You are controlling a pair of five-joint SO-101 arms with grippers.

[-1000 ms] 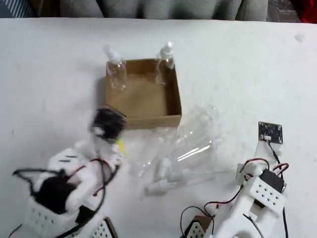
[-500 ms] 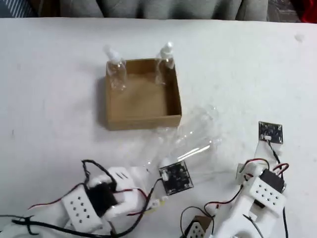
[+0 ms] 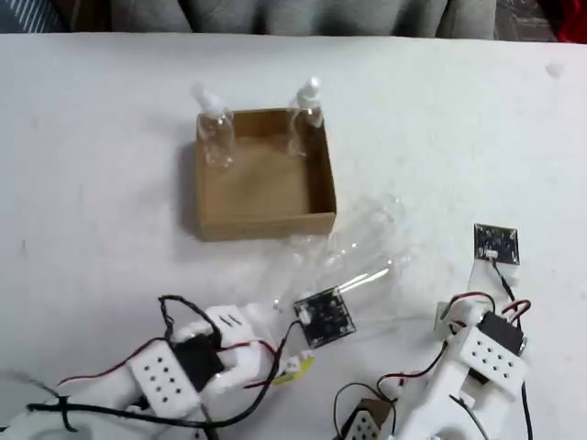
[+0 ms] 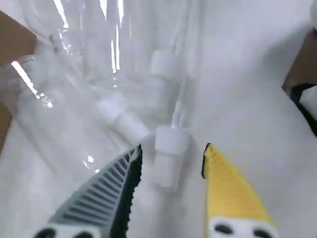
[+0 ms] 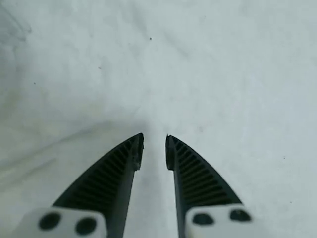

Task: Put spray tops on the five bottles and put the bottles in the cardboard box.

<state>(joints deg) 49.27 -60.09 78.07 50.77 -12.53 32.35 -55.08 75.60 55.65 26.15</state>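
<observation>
The spray top [image 4: 167, 157] I'm after lies on its side on the table [image 3: 101, 147], and my left gripper [image 4: 173, 147] sits right over it with the jaws wide, the grey finger just beside one flank of the top and the yellow finger a little clear of the other; nothing is pinched. Just beyond it the clear bottles [image 4: 94, 69] lie in a loose heap on their sides, touching one another, and I can make out more white pieces among them without being able to say which are tops and which are necks. From the high view that heap sits against the near wall of the cardboard box [image 3: 266, 224], spreading off toward the right arm's side. Two capped bottles stand upright at the box's far corners, one [image 3: 216, 133] on the left arm's side and one [image 3: 305, 115] on the right arm's side. My right gripper [image 5: 154, 141] hangs over bare table well apart from the heap, jaws drawn in to a thin slit, holding nothing.
</observation>
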